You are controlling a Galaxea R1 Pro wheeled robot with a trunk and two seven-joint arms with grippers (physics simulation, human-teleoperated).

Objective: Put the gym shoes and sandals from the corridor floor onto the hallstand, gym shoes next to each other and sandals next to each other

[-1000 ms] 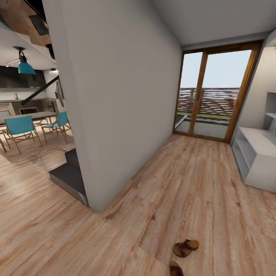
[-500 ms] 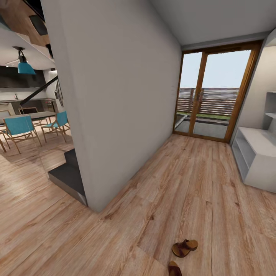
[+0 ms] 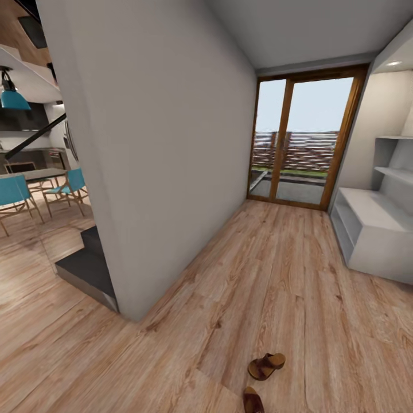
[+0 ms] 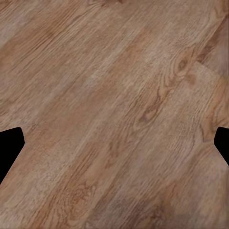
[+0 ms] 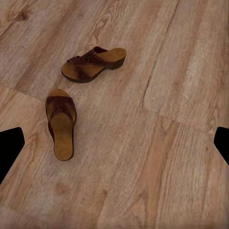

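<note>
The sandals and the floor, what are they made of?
The sandals look like dark brown leather, matte, with smooth tan footbeds; being a render, it could be imitation. The floor looks like light wood planks, with visible grain, knots and seams.

Corridor floor point(image 3: 275, 275) runs ahead to a glazed door point(image 3: 301, 140) at the far end, with a wall point(image 3: 155, 143) along its left and the hallstand point(image 3: 373, 229) against the right side. Two sandals point(image 3: 265, 365) lie near each other on the floor in the foreground, one apparently cut off by the frame edge. Left of the wall, a step point(image 3: 86, 267) lies at its base, with chairs point(image 3: 66, 189) farther back.
</note>
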